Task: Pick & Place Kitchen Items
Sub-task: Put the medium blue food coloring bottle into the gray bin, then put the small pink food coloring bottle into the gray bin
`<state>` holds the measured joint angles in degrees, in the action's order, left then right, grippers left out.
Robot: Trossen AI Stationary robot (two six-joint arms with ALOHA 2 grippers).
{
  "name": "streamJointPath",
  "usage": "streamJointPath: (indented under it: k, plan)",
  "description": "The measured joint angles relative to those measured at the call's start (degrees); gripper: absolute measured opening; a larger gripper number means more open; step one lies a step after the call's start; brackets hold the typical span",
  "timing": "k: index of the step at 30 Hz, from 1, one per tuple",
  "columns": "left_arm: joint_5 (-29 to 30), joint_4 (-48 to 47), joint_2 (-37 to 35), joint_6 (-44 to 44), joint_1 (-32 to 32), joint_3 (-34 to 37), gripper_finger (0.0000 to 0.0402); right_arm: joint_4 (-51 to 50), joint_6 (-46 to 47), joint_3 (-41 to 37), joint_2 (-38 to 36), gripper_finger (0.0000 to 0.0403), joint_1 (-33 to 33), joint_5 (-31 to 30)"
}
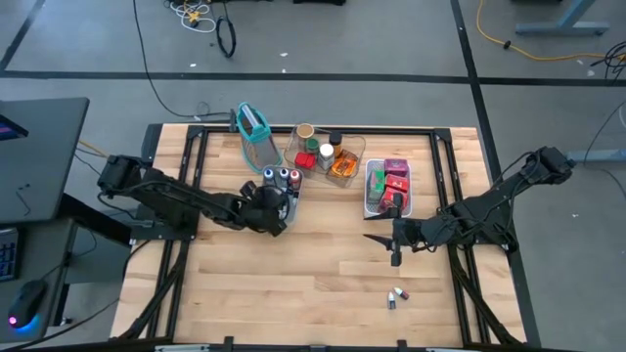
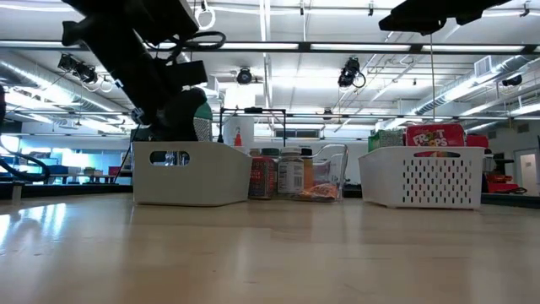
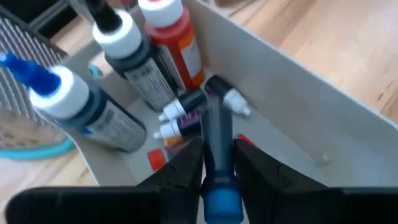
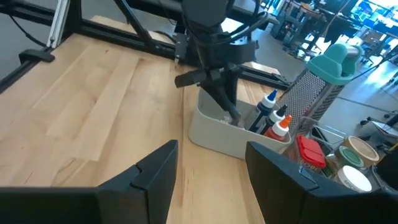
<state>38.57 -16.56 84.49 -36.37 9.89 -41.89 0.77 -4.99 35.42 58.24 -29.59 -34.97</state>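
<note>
Grey plastic frames your left claw (image 3: pixel 217 163): it hangs inside the grey tray (image 1: pixel 291 200) left of centre, its fingers only slightly parted around a blue-capped vial (image 3: pixel 216 149) that points down at the small capped vials (image 3: pixel 186 112) already lying on the tray floor beside three upright squeeze bottles (image 1: pixel 283 176). You look to be at the drop, not yet clear of it. Moving right, the clear tray (image 1: pixel 354 147) holds jars and lids, and the white basket (image 1: pixel 370 192) holds red, pink and green packets, so most sorting appears done. Your right claw (image 1: pixel 383 238) waits over bare surface with its fingers apart and nothing between them. Two small vials (image 1: pixel 395 296) remain loose on the wood near the front right; those seem to be what is left.
</note>
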Motion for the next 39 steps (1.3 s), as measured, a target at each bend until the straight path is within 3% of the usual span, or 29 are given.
streamJointPath:
  k: [12,22,32,39]
  plan:
    - [0.3,1.3,-0.1,3.3,-0.6,-0.1,0.0151,0.3,0.2,0.0,0.3,0.0199,0.0,3.2]
    - [0.2,7.1,-0.1,6.5,-0.6,-0.1,0.0142,0.5,10.2,0.0,3.4,0.0199,0.0,4.8]
    - [0.2,11.1,-0.1,11.7,-0.6,-0.1,0.0137,-2.6,9.0,0.0,8.2,0.0199,0.0,19.3]
    - [0.2,11.3,-0.1,11.7,-0.6,-0.1,0.0137,-2.9,14.0,0.0,14.7,0.0199,-1.0,22.5]
